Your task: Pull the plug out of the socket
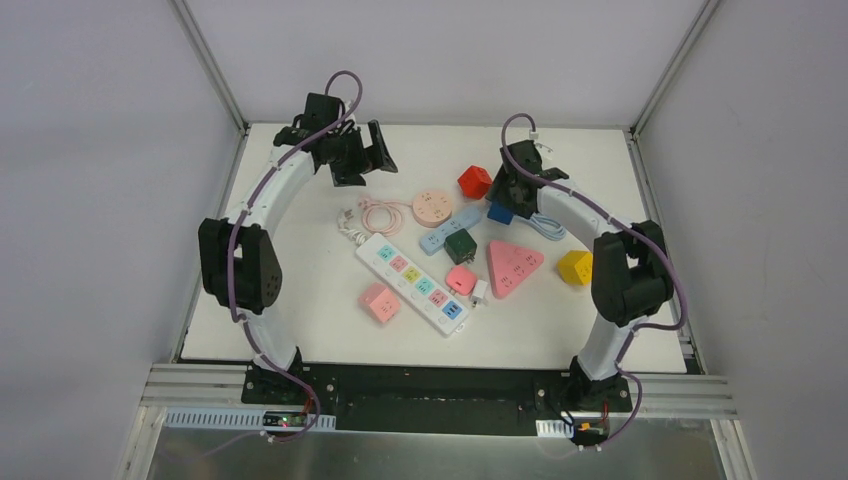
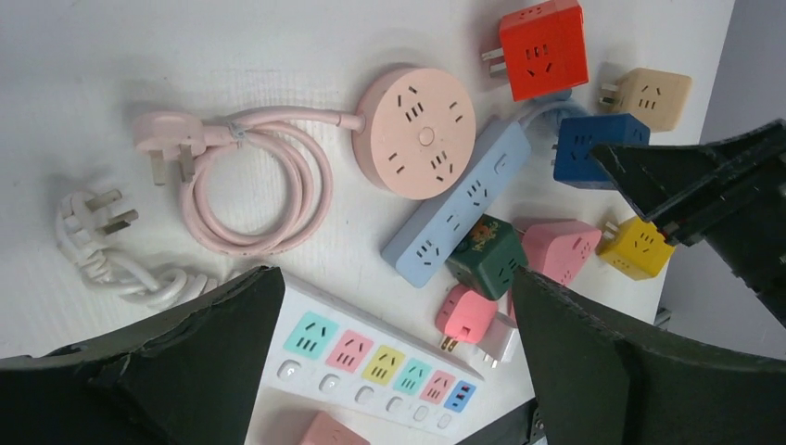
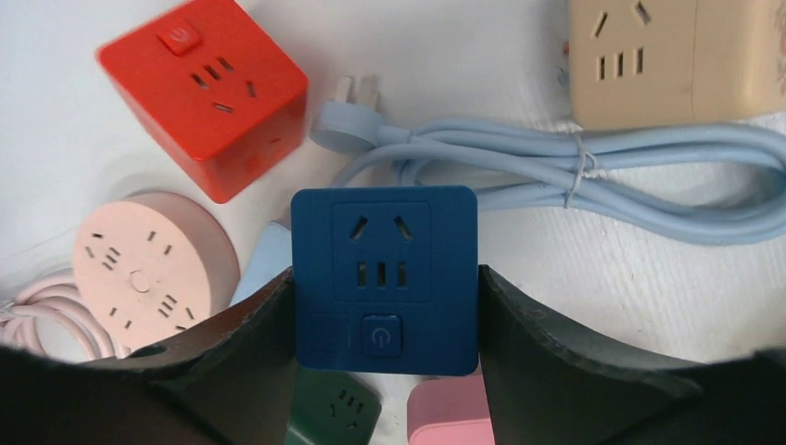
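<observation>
While the right claw (image 3: pixel 385 283) is clenched on two sides of the dark-blue cube adapter (image 3: pixel 385 246), which is held in the air, free of the light-blue power strip (image 2: pixel 459 209), the pull looks finished. Its prongs are bare, so it is not seated. The cube has no long axis and its socket face points up. The left claw (image 1: pixel 365 158) is spread and empty above the surface (image 1: pixel 300 330).

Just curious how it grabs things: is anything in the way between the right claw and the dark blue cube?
Nothing visible. The right gripper has its fingers against both sides of the dark blue cube; the red cube and beige cube sit off to the sides.
</observation>
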Tool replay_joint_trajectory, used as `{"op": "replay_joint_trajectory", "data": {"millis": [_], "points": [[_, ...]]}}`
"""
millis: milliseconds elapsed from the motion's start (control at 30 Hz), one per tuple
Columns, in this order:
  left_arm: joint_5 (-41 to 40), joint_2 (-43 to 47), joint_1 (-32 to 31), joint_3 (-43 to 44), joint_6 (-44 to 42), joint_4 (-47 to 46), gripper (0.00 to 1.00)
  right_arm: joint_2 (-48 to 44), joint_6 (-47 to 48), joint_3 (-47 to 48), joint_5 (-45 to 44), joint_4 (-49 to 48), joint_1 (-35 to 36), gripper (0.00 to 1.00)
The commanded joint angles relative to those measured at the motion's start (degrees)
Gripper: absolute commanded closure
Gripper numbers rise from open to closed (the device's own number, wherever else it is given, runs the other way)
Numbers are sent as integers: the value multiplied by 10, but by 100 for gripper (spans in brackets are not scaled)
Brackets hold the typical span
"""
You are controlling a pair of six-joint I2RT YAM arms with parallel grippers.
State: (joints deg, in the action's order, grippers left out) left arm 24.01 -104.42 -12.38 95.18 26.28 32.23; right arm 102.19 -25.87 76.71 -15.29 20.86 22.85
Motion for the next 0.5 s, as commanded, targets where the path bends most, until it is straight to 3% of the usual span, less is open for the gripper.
{"op": "replay_joint_trajectory", "data": {"millis": [0,200,467], "points": [[-15,61,-4,-45,-11,-2,1,19,-47,34,-9,54,-2,75],[-32,103,-4,-55,-22,61,1,34,-63,54,-20,101,-2,47],[-45,203,-4,-120,-33,95,1,10,-63,56,9,124,-1,23]]}}
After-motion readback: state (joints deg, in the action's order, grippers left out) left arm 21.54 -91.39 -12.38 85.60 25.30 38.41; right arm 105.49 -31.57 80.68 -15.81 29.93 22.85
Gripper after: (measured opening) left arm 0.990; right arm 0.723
